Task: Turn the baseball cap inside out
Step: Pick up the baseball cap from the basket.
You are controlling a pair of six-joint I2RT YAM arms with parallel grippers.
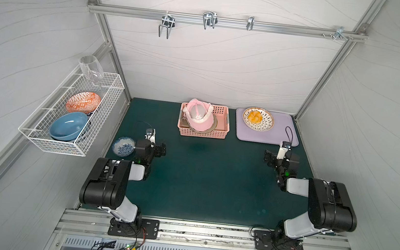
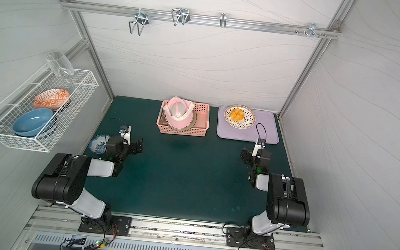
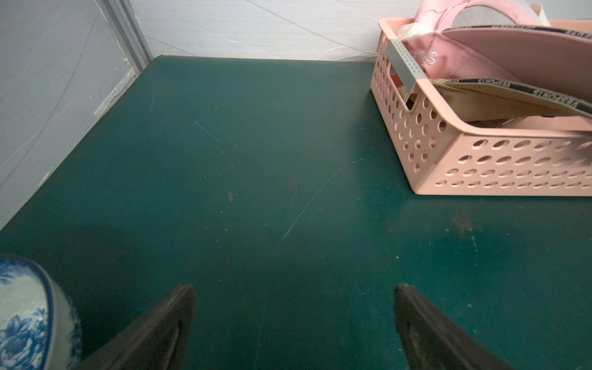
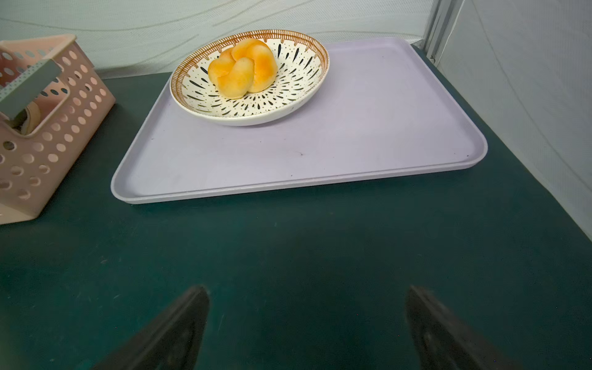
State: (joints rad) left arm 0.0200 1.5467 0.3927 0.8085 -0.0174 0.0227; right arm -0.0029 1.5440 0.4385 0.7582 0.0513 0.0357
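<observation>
The pink baseball cap (image 1: 198, 116) (image 2: 178, 114) lies in a pink perforated basket (image 1: 203, 133) (image 2: 182, 131) at the back middle of the green mat, on top of a tan cap (image 3: 499, 102). In the left wrist view the pink cap's brim (image 3: 499, 57) sticks out over the basket (image 3: 512, 166). My left gripper (image 1: 152, 147) (image 2: 127, 144) (image 3: 294, 288) hovers open over bare mat, in front and to the left of the basket. My right gripper (image 1: 281, 160) (image 2: 255, 157) (image 4: 309, 290) is also open and empty, in front and to the right.
A purple tray (image 1: 282, 132) (image 4: 352, 144) at the back right carries a patterned plate (image 1: 267, 124) with a bun (image 4: 243, 69). A blue-and-white bowl (image 1: 123, 145) (image 3: 22, 320) sits just left of the left gripper. A wire rack (image 1: 46, 139) with dishes hangs on the left wall.
</observation>
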